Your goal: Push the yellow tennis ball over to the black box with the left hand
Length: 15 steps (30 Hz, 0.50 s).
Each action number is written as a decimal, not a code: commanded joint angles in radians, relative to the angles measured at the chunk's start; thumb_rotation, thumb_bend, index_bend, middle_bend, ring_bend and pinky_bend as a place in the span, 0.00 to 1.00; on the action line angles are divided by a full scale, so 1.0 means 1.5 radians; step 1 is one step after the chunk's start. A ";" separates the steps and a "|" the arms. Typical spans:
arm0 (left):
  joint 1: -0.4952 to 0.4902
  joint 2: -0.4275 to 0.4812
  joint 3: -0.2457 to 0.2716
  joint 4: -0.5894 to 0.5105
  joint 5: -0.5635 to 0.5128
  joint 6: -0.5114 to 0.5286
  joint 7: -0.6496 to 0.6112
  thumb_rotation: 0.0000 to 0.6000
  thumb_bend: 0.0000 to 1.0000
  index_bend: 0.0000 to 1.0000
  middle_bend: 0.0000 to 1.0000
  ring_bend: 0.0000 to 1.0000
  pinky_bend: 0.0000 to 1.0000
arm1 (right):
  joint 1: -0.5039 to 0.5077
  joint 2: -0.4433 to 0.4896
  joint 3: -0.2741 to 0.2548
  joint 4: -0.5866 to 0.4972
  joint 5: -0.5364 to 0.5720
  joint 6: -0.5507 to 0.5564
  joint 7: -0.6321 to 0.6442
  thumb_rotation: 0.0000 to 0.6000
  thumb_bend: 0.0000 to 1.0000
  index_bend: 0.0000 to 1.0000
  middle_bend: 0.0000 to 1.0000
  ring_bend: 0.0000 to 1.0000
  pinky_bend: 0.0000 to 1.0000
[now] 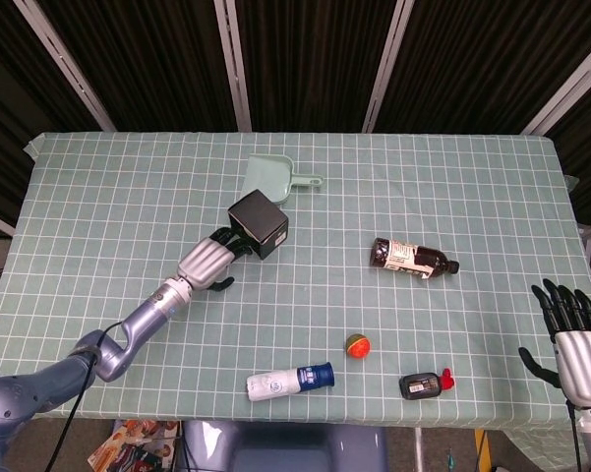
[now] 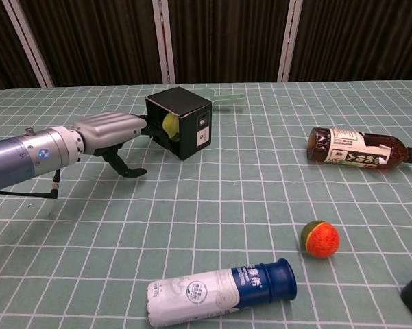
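Note:
The yellow tennis ball (image 2: 170, 125) shows only in the chest view, as a sliver inside the open left side of the black box (image 2: 183, 120). In the head view the black box (image 1: 260, 223) hides the ball. My left hand (image 1: 208, 262) reaches up to the box's open side, and its fingertips (image 2: 153, 132) are at the opening next to the ball. That same left hand (image 2: 110, 132) holds nothing. My right hand (image 1: 573, 338) hangs at the table's right front corner with its fingers spread, far from the box.
A pale green dustpan (image 1: 272, 178) lies just behind the box. A brown bottle (image 1: 414, 258) lies to the right. An orange and green ball (image 1: 357, 344), a white bottle with a blue cap (image 1: 289, 382) and a small black device (image 1: 422, 384) lie near the front edge.

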 commanded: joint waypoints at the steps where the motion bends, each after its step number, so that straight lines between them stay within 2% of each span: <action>1: 0.000 -0.012 0.003 0.013 0.001 0.002 0.009 1.00 0.31 0.22 0.18 0.03 0.10 | 0.000 0.000 0.001 0.000 0.001 -0.001 0.000 1.00 0.30 0.00 0.00 0.00 0.00; 8: 0.010 0.006 0.015 -0.018 0.013 0.025 -0.012 1.00 0.29 0.20 0.18 0.02 0.10 | 0.001 0.000 0.001 0.003 0.004 -0.002 -0.001 1.00 0.30 0.00 0.00 0.00 0.00; 12: 0.033 0.063 0.034 -0.105 0.020 0.041 0.007 1.00 0.25 0.18 0.18 0.02 0.10 | 0.000 -0.001 -0.001 0.002 0.000 -0.001 -0.002 1.00 0.30 0.00 0.00 0.00 0.00; 15: 0.066 0.136 0.056 -0.219 0.024 0.072 0.030 1.00 0.21 0.15 0.18 0.02 0.10 | -0.001 0.000 -0.003 0.002 -0.003 0.000 -0.001 1.00 0.30 0.00 0.00 0.00 0.00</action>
